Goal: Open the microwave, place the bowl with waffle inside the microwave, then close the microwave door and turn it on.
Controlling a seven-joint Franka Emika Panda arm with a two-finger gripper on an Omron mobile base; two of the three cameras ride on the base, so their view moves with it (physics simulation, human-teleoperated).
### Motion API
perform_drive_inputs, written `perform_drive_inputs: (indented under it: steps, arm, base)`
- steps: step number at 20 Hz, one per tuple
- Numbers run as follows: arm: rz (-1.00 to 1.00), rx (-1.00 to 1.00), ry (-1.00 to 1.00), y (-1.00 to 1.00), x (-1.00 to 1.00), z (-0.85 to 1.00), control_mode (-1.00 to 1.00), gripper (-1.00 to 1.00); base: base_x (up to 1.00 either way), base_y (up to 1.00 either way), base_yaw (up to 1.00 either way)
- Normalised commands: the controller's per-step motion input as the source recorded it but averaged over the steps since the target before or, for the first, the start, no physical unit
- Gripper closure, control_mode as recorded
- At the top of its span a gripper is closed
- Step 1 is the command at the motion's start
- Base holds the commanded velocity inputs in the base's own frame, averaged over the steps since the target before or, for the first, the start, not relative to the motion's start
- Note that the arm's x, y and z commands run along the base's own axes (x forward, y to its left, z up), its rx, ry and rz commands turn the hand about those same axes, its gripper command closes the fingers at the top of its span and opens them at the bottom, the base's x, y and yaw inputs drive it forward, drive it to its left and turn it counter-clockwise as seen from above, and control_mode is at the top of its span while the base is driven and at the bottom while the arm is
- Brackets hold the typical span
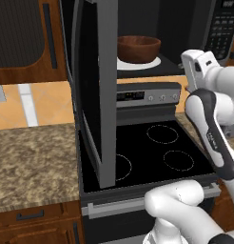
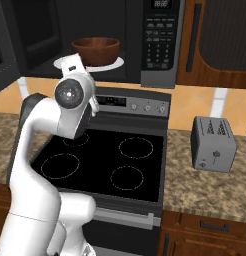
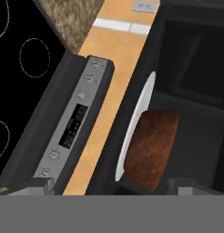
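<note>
The microwave stands open above the stove, and the bowl sits inside it on the white turntable, near the front edge of the cavity floor. In the hand view the bowl lies just ahead of the fingers, its brown wall rising between the two tips, which are spread well apart and hold nothing. The turntable's rim runs past the bowl toward the cavity's open mouth. The waffle cannot be made out; the bowl's inside is hidden by its wall in every view.

The microwave door is swung wide out over the stove, its free edge pointing toward the robot and standing well to the left of the fingers. Between that edge and the arm lies open room above the black cooktop. The keypad panel sits to the right of the cavity mouth, close by the bowl's far side.

Below the fingers runs the stove's grey control strip with its knobs and display, then an orange wall band. A toaster stands on the speckled worktop, well off to the right of the fingers. More worktop lies left of the door.
</note>
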Motion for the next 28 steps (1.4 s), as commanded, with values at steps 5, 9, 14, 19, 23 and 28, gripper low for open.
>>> perform_drive_inputs:
  steps: [5,9,14,19,23,28]
  arm:
    - [0.12,-0.14,0.16,0.00,-1.00,-0.75,-1.00,-1.00]
    - [0.16,-0.12,-0.01,0.01,-1.00,-0.99,-1.00,-1.00]
    - [0.18,-0.20,-0.01,0.35,-0.98,-0.91,-1.00,1.00]
    - [0.14,-0.20,-0.05,0.44,-0.79,-0.72,-1.00,1.00]
    - [0.16,-0.21,-0.31,0.54,-1.00,-0.70,-1.00,1.00]
    - [0.13,-0.30,-0.40,0.56,-0.94,-0.62,-1.00,1.00]
  base:
    - [0.00,0.00,0.00]
    - [0.00,0.00,0.00]
    - [0.00,0.00,0.00]
    - [0.00,0.00,0.00]
    - [0.00,0.00,0.00]
    - [0.00,0.00,0.00]
